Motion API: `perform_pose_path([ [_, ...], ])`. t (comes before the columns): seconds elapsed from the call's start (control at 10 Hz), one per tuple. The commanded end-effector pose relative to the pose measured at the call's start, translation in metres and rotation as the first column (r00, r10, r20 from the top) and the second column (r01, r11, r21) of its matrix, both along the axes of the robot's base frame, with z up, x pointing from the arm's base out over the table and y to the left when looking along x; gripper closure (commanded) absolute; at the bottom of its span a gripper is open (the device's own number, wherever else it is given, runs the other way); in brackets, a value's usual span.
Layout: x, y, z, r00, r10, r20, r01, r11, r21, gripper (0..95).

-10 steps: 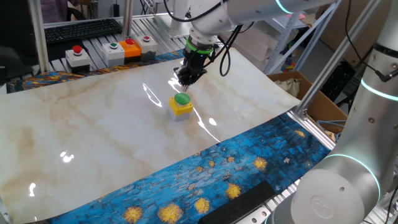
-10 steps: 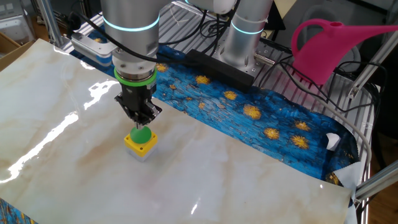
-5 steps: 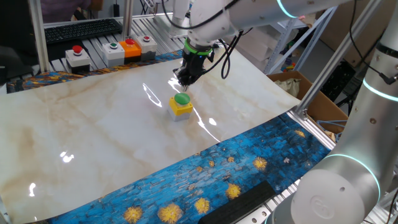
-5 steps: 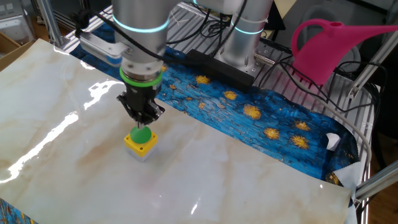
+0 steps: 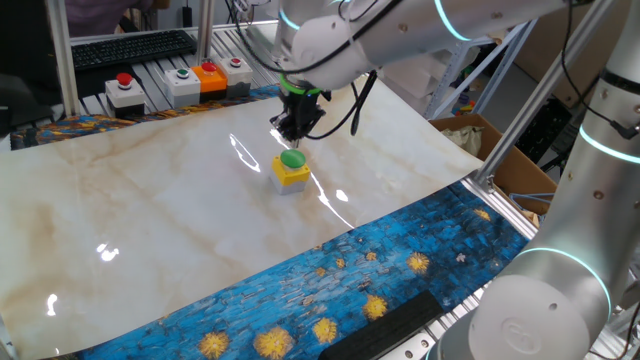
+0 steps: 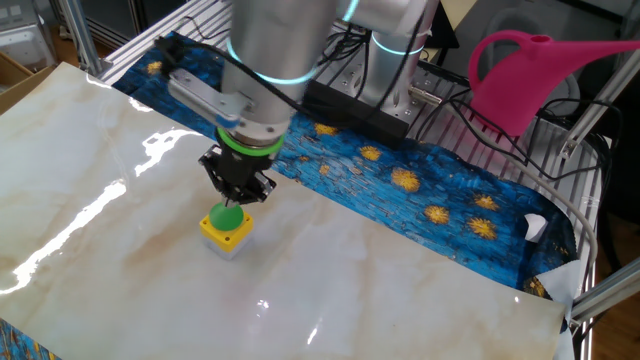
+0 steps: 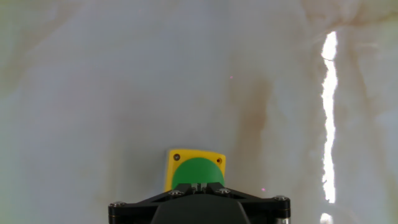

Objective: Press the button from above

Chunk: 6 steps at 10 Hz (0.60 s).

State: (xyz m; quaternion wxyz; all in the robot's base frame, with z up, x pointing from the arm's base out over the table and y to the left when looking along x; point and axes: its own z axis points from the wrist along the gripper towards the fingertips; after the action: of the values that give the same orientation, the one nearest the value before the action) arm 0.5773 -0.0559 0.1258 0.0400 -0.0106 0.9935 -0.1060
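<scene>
Glossy marble-patterned tabletop (image 5: 150, 220), edged by a blue cloth with yellow swirls (image 5: 400, 260). Near the middle of the marble, the button (image 5: 292, 159): green dome on a small yellow cube, upright. Directly over it, the gripper (image 5: 293, 135), pointing steeply down with a slight tilt, fingertips pressed together with no gap between them, pinching nothing. From one fixed view, tips just above the far edge of the dome; from the other fixed view, tips right at the dome's top, contact or a sliver of air impossible to tell apart. In the hand view, green dome (image 7: 198, 173) half hidden behind the closed fingertips (image 7: 199, 186), yellow box corners showing on both sides. At the far end of the table, grey-white boxes with red and green buttons (image 5: 180, 82) beside an orange box (image 5: 209, 76), well apart from the arm. Pink watering can (image 6: 530, 70) off to the side on a wire rack.
</scene>
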Motion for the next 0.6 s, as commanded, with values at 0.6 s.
perform_pose_path([
  [0.6,0.0009,0.0,-0.0019,0.997,-0.077,0.013,0.077,0.996,0.034,95.0],
])
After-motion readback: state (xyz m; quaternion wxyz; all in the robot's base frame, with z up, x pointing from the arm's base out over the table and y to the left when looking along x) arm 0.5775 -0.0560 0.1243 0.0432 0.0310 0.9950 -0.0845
